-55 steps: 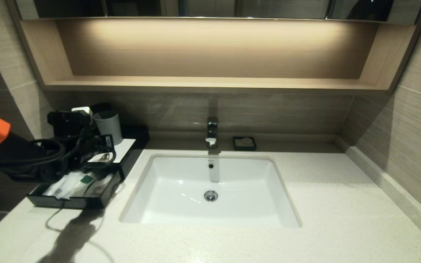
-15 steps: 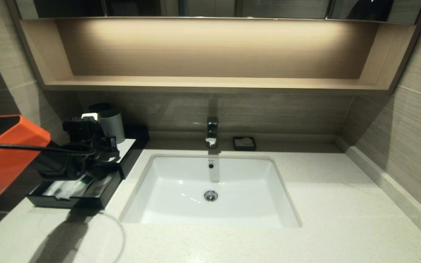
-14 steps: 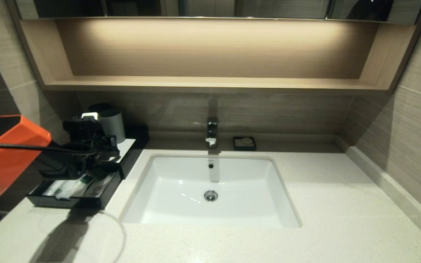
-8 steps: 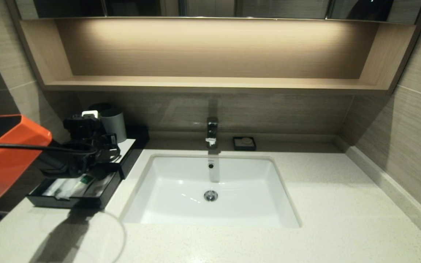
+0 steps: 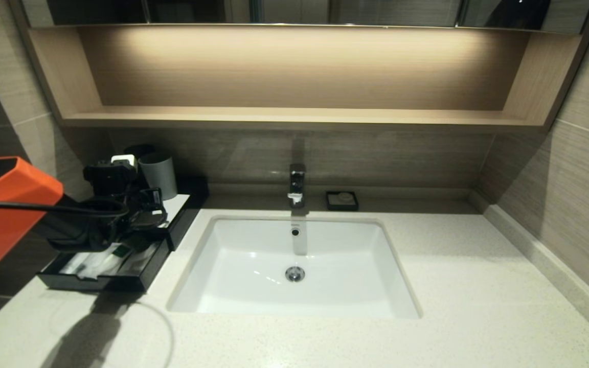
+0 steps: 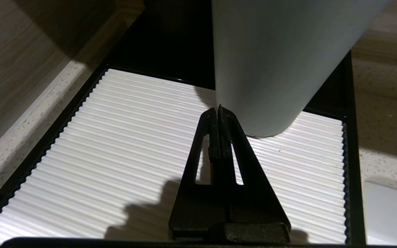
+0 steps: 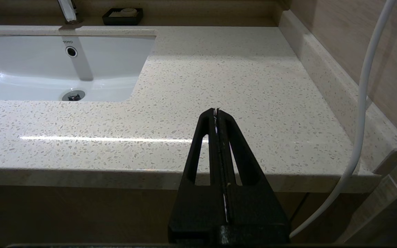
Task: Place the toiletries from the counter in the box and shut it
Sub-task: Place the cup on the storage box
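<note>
The black box [image 5: 184,217] stands at the counter's [image 5: 478,286] far left with its front drawer [image 5: 120,282] pulled out. In the drawer lie cream paper-wrapped sticks with a green band [image 5: 118,251] and a translucent packet [image 5: 138,260], partly hidden by my left arm. My left gripper [image 5: 157,210] is shut and empty. It hovers over the box's white ribbed top panel [image 6: 115,137], its tips [image 6: 218,111] close beside the base of a grey cup [image 6: 274,62]. My right gripper [image 7: 216,111] is shut and empty, low at the counter's front edge on the right.
The grey cup [image 5: 157,176] stands on the box's back part. The white sink [image 5: 294,266] fills the middle, with a chrome tap [image 5: 297,185] and a small black soap dish [image 5: 342,200] behind it. A wooden shelf niche [image 5: 294,115] runs above. A white cable [image 7: 360,113] hangs right.
My left arm was already over the box in the earliest frame. In the last second it has shifted slightly back and to the left. The drawer stays pulled out.
</note>
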Tool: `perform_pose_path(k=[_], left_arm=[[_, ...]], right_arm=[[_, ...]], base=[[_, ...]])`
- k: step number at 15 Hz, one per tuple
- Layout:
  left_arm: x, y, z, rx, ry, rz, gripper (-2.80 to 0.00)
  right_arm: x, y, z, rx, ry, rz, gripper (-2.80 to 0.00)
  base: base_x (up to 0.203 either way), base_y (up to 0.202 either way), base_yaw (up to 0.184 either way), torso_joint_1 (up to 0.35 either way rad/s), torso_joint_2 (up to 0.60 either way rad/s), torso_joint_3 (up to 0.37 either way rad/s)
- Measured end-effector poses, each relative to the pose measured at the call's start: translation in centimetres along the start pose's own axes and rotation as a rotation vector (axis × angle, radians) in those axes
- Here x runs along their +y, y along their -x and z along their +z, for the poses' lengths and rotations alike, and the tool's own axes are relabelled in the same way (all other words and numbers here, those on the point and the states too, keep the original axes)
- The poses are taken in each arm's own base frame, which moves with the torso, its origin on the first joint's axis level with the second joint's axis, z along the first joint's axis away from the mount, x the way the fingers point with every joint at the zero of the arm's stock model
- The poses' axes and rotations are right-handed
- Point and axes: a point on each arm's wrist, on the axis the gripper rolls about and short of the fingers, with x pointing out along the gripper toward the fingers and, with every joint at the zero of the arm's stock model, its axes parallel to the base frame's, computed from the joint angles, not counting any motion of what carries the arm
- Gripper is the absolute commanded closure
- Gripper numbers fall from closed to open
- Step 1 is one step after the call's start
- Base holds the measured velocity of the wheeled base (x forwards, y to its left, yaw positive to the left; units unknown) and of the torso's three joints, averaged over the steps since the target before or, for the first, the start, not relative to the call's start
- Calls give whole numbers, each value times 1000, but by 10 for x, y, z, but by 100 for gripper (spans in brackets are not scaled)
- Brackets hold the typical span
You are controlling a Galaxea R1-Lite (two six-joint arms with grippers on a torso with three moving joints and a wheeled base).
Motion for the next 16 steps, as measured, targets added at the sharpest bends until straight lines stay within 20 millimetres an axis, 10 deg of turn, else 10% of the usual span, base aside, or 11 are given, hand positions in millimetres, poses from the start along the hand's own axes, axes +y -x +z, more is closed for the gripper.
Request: perform_pose_path(k=[16], left_arm=[[-17,-18,2,-46,0,-44,0]], right_arm=[[0,0,0,0,-1,0,0]], base=[[0,0,0,0,0,0]])
